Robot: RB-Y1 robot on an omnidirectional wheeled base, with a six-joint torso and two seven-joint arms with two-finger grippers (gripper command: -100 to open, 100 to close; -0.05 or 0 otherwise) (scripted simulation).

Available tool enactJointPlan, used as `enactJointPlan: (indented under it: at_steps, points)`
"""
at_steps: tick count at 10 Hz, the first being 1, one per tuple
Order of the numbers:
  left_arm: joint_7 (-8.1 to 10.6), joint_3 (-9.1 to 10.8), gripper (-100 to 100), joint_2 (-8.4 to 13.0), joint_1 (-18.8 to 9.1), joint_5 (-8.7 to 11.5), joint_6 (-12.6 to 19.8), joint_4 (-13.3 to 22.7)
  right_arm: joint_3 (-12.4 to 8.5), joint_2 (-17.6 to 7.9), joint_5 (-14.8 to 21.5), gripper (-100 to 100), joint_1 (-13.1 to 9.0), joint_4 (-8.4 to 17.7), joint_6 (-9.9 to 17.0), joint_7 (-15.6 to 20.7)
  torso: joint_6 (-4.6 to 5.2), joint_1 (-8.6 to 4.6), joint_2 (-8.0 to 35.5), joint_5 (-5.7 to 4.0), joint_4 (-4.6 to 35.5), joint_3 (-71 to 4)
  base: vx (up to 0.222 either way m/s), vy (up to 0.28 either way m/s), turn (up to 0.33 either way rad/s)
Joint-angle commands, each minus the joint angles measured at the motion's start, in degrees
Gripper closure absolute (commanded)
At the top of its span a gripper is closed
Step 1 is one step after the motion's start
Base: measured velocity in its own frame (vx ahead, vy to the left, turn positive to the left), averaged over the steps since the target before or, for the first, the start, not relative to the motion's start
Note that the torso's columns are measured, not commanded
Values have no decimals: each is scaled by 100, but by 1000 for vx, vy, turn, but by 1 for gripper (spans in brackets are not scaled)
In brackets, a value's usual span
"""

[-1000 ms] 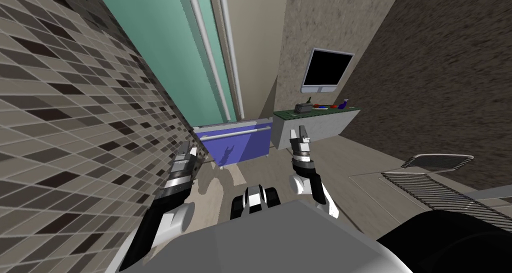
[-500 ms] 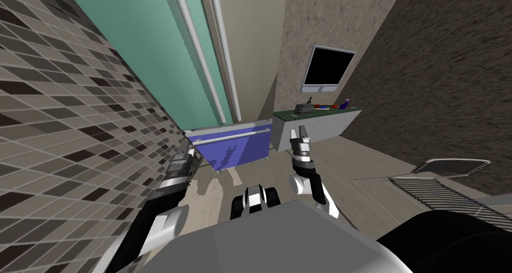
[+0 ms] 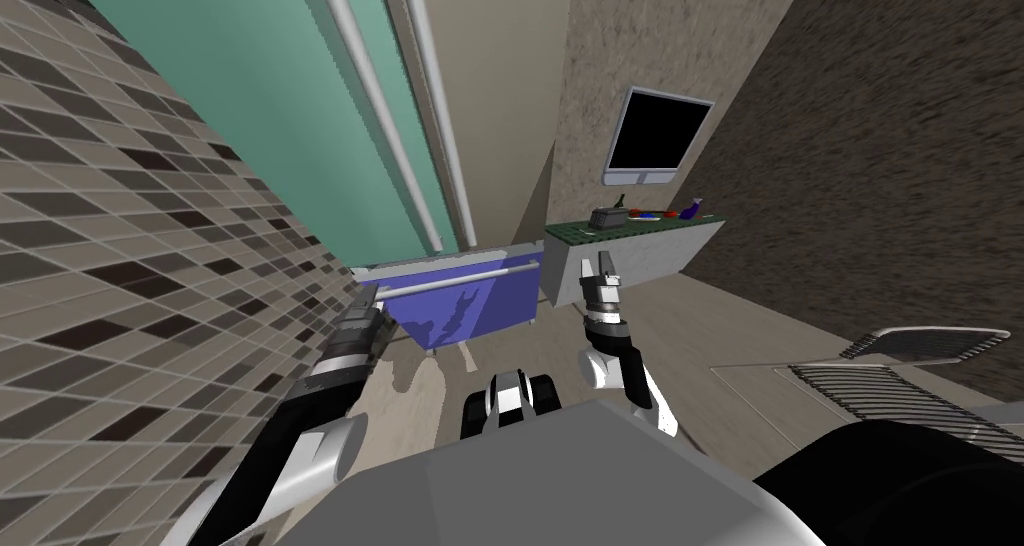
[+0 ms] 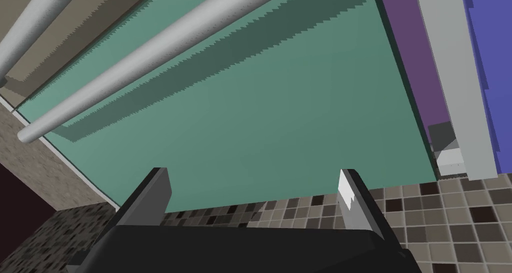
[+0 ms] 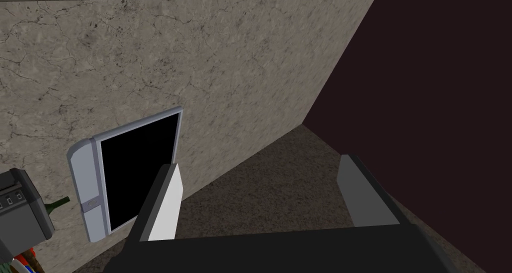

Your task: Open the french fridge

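Head view: the fridge (image 3: 290, 110), teal-fronted with two long grey handles (image 3: 380, 120) above a blue-purple drawer (image 3: 470, 305), stood ahead-left beside a tiled wall (image 3: 130, 270). The left gripper (image 3: 368, 305) was at its lower corner.
Left wrist view: its fingers (image 4: 352, 200) were spread wide and empty, facing the teal front.
Right wrist view: the right gripper (image 5: 260, 162) was wide and empty.

No text, brand, number or sign can be read.
- On the fridge door (image 3: 270, 100): flat green, unmarked.
- On the wall, the screen (image 5: 137, 175): plain black, with a small mark on its grey frame, too small to read.
- On the tabletop (image 3: 572, 231), a dark box (image 5: 20, 212): three tiny squares on its face, unreadable.
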Motion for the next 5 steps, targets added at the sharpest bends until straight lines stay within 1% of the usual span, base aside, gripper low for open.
enactJointPlan:
  at_steps: [1, 3, 5]
  points:
    - [-36, 103, -100, 79, 59, -17, 322, -82, 0, 0, 0, 0, 0, 0, 0, 0, 0, 2, -2, 0, 0, -1, 119, -40, -18]
    - [-69, 178, -100, 155, 95, -34, 574, -133, 0, 0, 0, 0, 0, 0, 0, 0, 0, 3, 1, 1, 0, 1, 101, -56, -22]
    - [-103, 257, -100, 267, 134, -53, 837, -181, 0, 0, 0, 0, 0, 0, 0, 0, 0, 10, -7, 2, -1, -4, 133, -31, -18]
